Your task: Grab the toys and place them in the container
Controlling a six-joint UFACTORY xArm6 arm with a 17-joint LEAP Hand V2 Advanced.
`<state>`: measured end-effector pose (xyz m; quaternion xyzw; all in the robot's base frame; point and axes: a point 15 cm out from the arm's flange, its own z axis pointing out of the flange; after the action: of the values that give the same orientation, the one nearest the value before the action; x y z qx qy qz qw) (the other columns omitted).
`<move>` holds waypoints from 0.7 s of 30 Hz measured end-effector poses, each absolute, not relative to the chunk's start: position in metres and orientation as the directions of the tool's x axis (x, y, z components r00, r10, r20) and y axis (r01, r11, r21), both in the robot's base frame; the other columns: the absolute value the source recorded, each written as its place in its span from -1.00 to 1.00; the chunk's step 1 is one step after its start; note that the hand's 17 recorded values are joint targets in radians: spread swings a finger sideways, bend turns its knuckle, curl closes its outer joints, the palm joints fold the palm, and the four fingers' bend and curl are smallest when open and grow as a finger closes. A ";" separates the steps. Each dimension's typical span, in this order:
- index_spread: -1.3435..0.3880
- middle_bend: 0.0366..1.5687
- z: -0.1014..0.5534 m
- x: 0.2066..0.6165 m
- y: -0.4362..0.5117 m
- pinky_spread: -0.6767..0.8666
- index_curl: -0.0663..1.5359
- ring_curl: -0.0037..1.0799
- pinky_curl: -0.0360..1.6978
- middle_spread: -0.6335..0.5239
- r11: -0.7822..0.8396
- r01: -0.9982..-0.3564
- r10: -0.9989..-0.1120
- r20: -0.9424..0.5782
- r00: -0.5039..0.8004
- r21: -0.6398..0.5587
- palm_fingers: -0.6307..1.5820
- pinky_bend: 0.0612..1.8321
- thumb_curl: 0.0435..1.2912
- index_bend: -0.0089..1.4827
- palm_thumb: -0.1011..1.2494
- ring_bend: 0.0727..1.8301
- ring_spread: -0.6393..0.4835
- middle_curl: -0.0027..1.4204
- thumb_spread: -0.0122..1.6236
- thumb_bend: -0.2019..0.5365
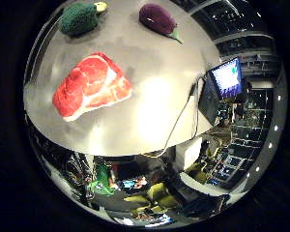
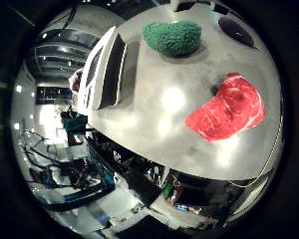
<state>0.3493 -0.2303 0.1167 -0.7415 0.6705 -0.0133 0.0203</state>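
Three soft toys lie on a grey table (image 1: 154, 96). A red and white steak toy (image 1: 92, 86) lies nearest the table's edge. Beyond it rest a green broccoli toy (image 1: 79, 18) and a purple eggplant toy (image 1: 157, 18), apart from each other. A white container (image 2: 103, 69) with a dark inside stands on the table beside the broccoli. The toys are small in both palm views, so the palm is well above them. No part of my hand shows in either view.
A lit monitor (image 1: 226, 77) stands just off the table's edge on the eggplant's side. Past the table's edge lies a cluttered room with desks and equipment (image 1: 150, 188).
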 end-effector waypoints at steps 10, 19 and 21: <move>0.10 -0.80 0.072 0.365 -0.260 0.39 -0.59 -0.51 -0.61 0.15 -0.104 -0.994 -0.994 -0.028 0.103 0.016 -0.40 -0.55 -0.62 -0.77 -0.33 -0.76 0.45 -0.55 0.19 -0.53; 0.06 -0.78 0.037 0.349 -0.279 0.40 -0.55 -0.52 -0.62 0.03 -0.088 -0.993 -0.995 -0.049 0.085 0.073 -0.24 -0.59 -0.62 -0.72 -0.31 -0.76 0.38 -0.55 0.19 -0.52; 0.05 -0.77 0.032 0.345 -0.282 0.38 -0.54 -0.51 -0.63 0.00 -0.089 -0.993 -0.995 -0.049 0.085 0.082 -0.18 -0.61 -0.61 -0.74 -0.30 -0.74 0.30 -0.55 0.19 -0.52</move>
<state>0.3455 -0.2818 0.0321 -0.7365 0.6747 0.0455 -0.0137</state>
